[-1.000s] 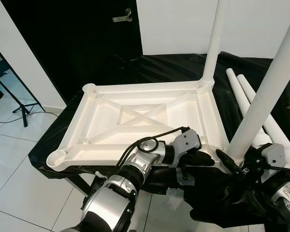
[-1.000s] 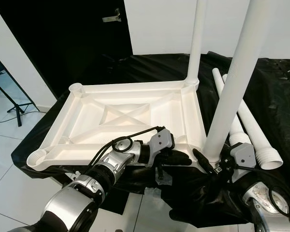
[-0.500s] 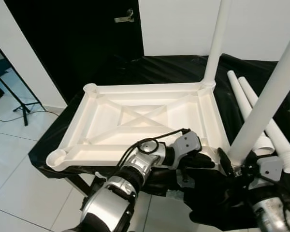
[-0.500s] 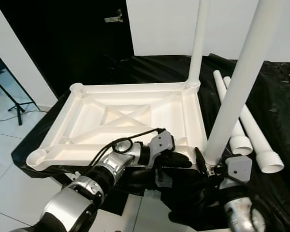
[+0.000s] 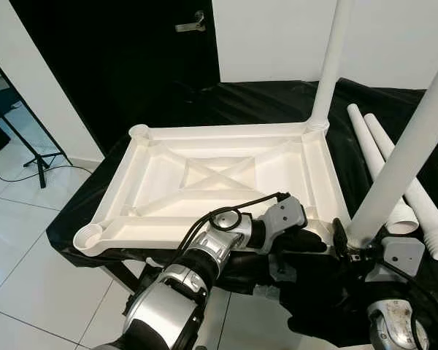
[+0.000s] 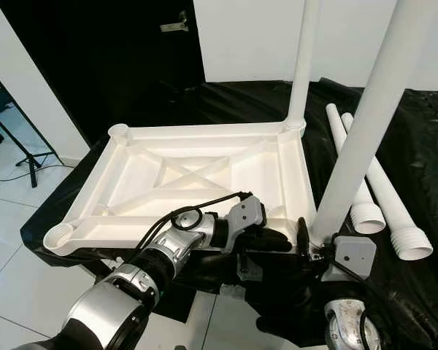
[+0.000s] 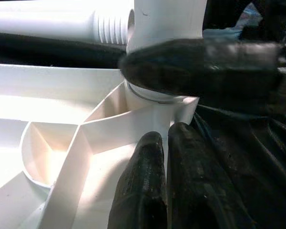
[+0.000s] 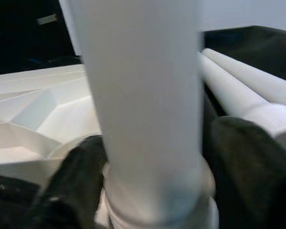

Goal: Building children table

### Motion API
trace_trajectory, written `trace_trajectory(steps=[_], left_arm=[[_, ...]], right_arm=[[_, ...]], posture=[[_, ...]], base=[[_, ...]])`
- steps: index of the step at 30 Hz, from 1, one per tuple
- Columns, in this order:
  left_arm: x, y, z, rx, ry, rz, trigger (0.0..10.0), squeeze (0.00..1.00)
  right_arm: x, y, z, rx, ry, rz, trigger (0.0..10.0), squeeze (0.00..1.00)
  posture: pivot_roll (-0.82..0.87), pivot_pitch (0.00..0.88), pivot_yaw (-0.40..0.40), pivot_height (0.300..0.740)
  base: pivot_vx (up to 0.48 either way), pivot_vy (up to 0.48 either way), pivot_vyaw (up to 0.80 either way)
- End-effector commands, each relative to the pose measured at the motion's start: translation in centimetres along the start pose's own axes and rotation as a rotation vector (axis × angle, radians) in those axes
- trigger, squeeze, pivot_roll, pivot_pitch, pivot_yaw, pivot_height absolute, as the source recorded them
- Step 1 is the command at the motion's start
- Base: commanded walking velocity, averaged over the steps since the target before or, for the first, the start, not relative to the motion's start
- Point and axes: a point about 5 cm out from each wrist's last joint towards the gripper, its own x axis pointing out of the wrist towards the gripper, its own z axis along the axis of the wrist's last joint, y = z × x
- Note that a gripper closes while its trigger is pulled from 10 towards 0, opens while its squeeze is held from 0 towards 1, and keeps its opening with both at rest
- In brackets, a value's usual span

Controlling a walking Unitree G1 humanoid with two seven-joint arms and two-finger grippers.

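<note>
at ribbed white tabletop [image 5: 204,182], right pincer [image 8: 148,181] clamping smooth round leg [image 5: 401,160], left pincer [image 7: 167,181] clenched

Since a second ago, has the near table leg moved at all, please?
Yes. The near leg now leans a little more, its top tipped out away from the tabletop; its foot stays at the near right corner, with the right gripper around it.

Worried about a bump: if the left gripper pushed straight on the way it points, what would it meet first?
Probably the right gripper's finger, in front of the near leg at its base, standing in the tabletop's corner socket, right ahead of the left gripper; the right gripper grips it there.
</note>
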Motion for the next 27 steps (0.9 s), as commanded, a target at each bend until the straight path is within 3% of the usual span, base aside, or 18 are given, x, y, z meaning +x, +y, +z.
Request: trace_trajectory(steps=[1,2,3,4,16,18,27], left_arm=[[-0.4,-0.8,-4.1,-0.137,0.153,0.109,10.0,0.0],[-0.4,-0.9,-4.1,-0.138,0.152,0.107,10.0,0.0],[-0.4,-0.9,-4.1,-0.138,0.152,0.107,10.0,0.0],[-0.4,-0.9,-4.1,-0.138,0.152,0.108,10.0,0.0],[-0.3,-0.9,-4.1,-0.138,0.153,0.104,10.0,0.0],[-0.3,-0.9,-4.1,-0.138,0.154,0.105,10.0,0.0],[-0.4,-0.9,-4.1,-0.139,0.154,0.108,10.0,0.0]], right_arm=[[0.1,-0.5,-0.1,0.017,0.002,0.026,10.0,1.0],[0.5,-0.1,0.1,0.037,-0.014,0.134,10.0,0.93],[0.5,-0.1,0.1,0.037,-0.014,0.134,10.0,0.93],[0.7,-0.1,0.2,0.046,-0.021,0.181,10.0,0.0],[1.3,-1.1,0.4,0.012,-0.006,0.453,10.0,0.0],[1.2,-1.4,0.2,0.006,0.008,0.514,0.0,0.0],[0.1,-1.2,-0.6,0.013,0.053,0.568,0.0,0.0]], posture=[[0.03,0.0,0.075,0.74],[0.03,0.0,0.075,0.74],[0.03,0.0,0.075,0.74],[0.02,0.0,0.074,0.74],[0.02,0.0,0.079,0.74],[0.02,0.0,0.078,0.74],[0.02,0.0,0.079,0.74]], base=[[0.0,0.0,0.0],[0.0,0.0,0.0],[0.0,0.0,0.0],[0.0,0.0,0.0],[0.0,0.0,0.0],[0.0,0.0,0.0],[0.0,0.0,0.0]])
